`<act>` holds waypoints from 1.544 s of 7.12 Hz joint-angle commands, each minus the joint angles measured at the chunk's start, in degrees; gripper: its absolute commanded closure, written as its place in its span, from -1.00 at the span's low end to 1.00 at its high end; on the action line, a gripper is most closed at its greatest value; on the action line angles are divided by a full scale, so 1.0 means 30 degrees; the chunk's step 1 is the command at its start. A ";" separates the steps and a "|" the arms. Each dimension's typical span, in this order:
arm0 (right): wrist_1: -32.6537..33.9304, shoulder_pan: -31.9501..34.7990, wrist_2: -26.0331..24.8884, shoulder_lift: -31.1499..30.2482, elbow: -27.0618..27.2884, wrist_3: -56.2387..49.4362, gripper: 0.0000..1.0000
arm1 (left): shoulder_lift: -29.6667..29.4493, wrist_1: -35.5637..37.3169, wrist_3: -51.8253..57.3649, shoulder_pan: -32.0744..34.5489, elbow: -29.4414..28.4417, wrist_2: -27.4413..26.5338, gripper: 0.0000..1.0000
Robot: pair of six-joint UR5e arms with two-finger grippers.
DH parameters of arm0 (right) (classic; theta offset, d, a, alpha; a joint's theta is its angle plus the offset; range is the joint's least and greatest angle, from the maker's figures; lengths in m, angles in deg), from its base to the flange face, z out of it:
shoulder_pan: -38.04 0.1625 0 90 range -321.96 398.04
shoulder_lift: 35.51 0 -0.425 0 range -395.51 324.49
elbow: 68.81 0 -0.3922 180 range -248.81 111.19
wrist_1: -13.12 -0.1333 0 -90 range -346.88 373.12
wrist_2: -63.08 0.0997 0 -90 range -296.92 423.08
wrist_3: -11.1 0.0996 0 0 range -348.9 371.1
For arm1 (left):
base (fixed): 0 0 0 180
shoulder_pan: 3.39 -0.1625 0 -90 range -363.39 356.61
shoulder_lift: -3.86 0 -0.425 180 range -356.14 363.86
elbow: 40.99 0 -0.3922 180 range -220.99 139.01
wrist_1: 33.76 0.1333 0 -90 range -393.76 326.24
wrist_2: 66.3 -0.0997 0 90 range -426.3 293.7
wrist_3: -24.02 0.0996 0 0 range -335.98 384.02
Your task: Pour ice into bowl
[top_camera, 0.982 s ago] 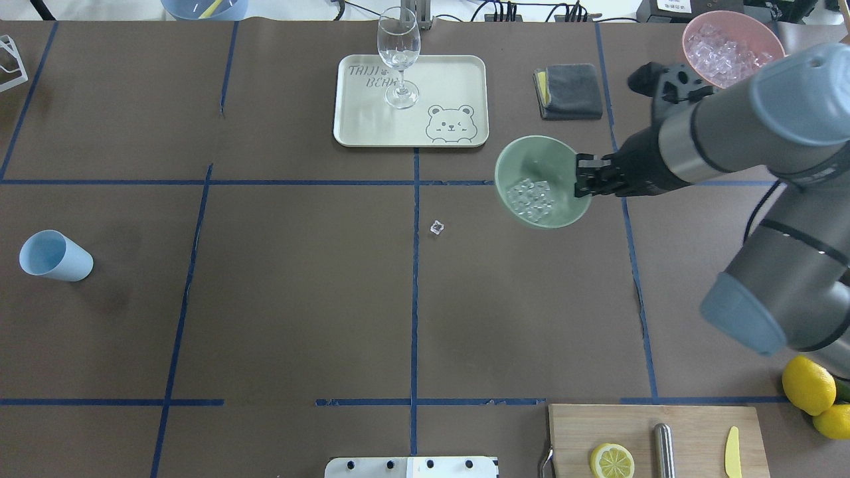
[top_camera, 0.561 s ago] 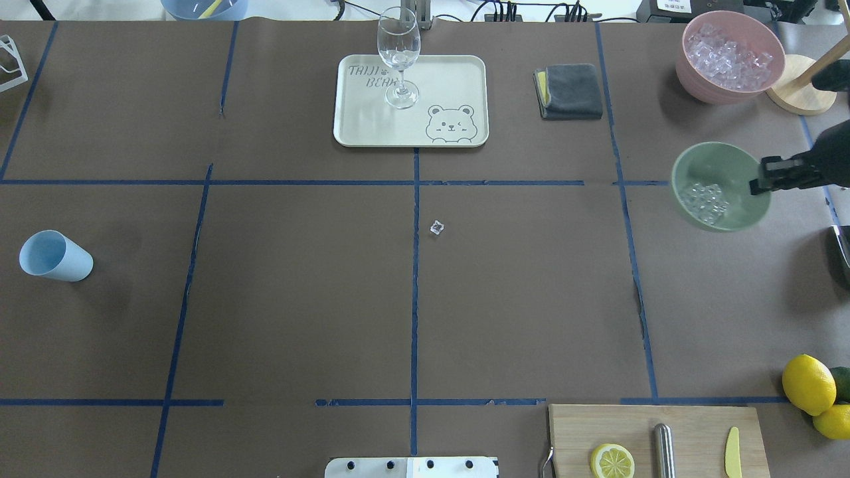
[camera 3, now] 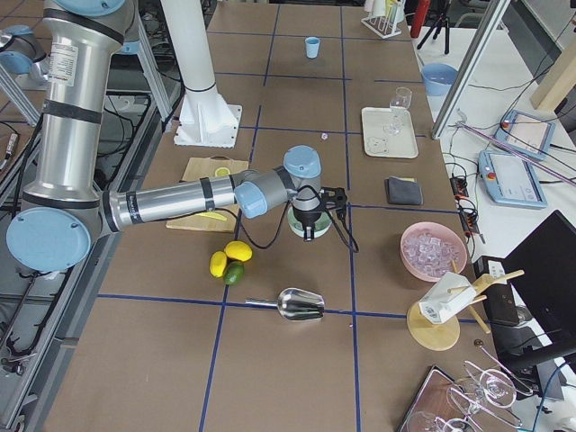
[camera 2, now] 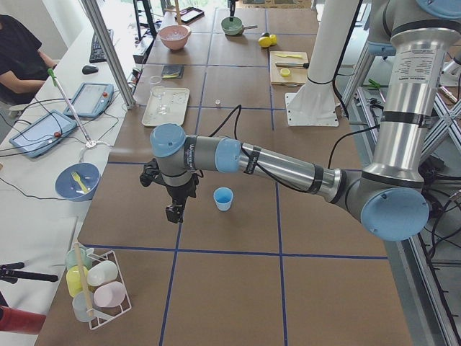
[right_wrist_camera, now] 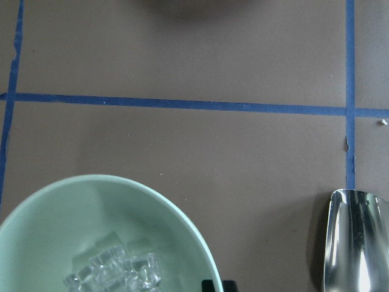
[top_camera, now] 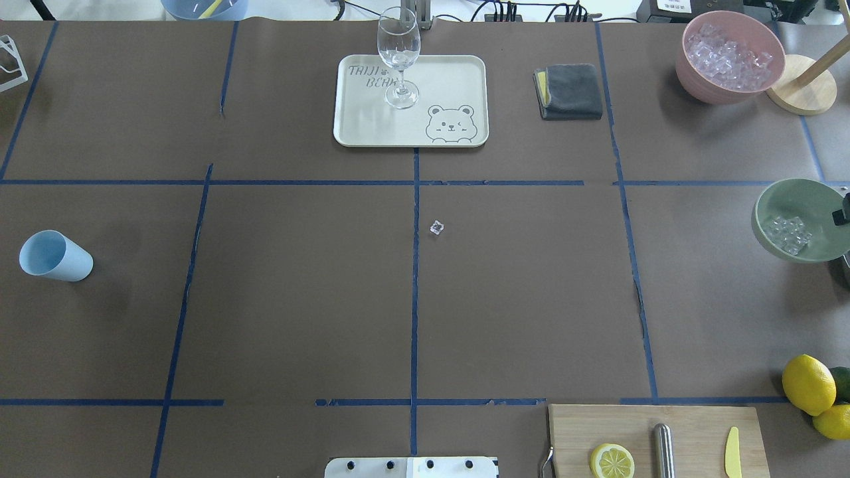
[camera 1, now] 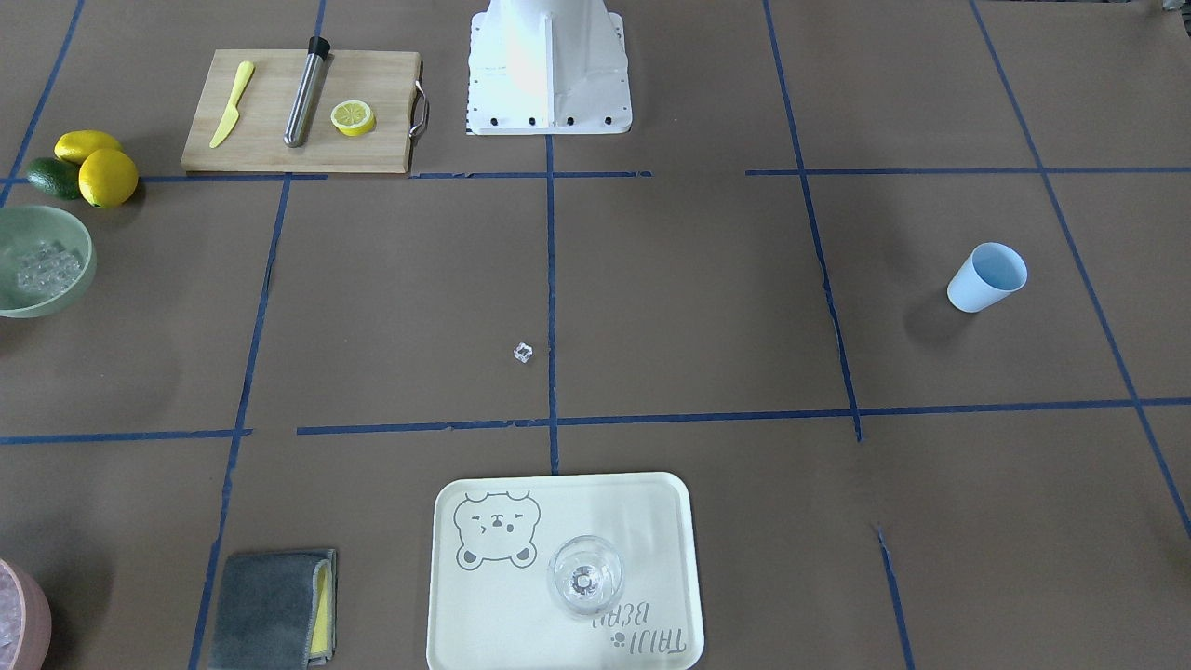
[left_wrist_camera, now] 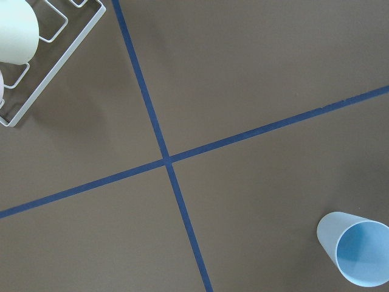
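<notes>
The pale green bowl (top_camera: 797,199) is held above the table's right part with a small heap of ice (top_camera: 787,234) in it. My right gripper (top_camera: 842,214) is shut on the bowl's rim, and only its dark tip shows in the overhead view. In the right wrist view the bowl (right_wrist_camera: 91,207) fills the lower left, with one fingertip (right_wrist_camera: 217,286) at its rim. One stray ice cube (top_camera: 436,228) lies near the table's centre. My left gripper (camera 2: 173,211) points down beside the upright blue cup (camera 2: 223,198). I cannot tell whether it is open or shut.
A pink bowl (top_camera: 730,56) full of ice stands at the far right. A metal scoop (right_wrist_camera: 355,243) lies just beside the green bowl. A wine glass (top_camera: 398,56) stands on the cream tray (top_camera: 458,73), with a grey cloth (top_camera: 570,91) beside it. Lemons (top_camera: 807,384) and a cutting board (top_camera: 690,425) lie front right.
My right gripper has carried the bowl with its ice from mid-table to the right part and slightly nearer the robot. The arm has almost left the overhead view.
</notes>
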 commanded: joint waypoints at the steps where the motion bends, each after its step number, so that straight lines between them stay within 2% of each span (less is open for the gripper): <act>1: -0.6827 -0.0454 0.0242 -0.0529 -0.2917 0.3479 1.00 | 0.0002 -0.0046 0.0022 0.0001 -0.0102 0.0001 -1.00; 2: -0.9388 -0.1212 0.0243 -0.0532 -0.4269 0.5088 1.00 | 0.0002 -0.0076 0.0022 0.0001 -0.0132 0.0030 -1.00; 3: -1.0197 -0.2641 -0.0134 -0.0474 -0.4457 0.6699 1.00 | 0.0002 -0.0076 0.0022 0.0001 -0.0132 0.0030 -1.00; 6: -1.0176 -0.4261 -0.1070 -0.0386 -0.4576 0.6979 1.00 | -0.0057 -0.0105 0.0022 0.0001 -0.0103 0.0030 -1.00; 7: -1.0205 -0.4266 -0.1105 -0.0357 -0.4692 0.6979 0.59 | -0.0057 -0.0221 0.0022 0.0001 -0.0103 0.0030 -1.00; 8: -1.0234 -0.4266 -0.1105 -0.0356 -0.4896 0.6834 -0.46 | -0.0057 -0.0280 0.0022 0.0030 -0.0103 0.0030 -1.00; 9: -1.0206 -0.4266 -0.1047 -0.0356 -0.4898 0.6716 -0.99 | -0.0057 -0.0281 0.0022 0.0002 -0.0103 0.0030 -1.00; 11: -0.9914 -0.4092 -0.0667 -0.0473 -0.4665 0.5815 -1.00 | -0.0145 -0.0281 -0.0007 0.0001 -0.0132 0.0030 -1.00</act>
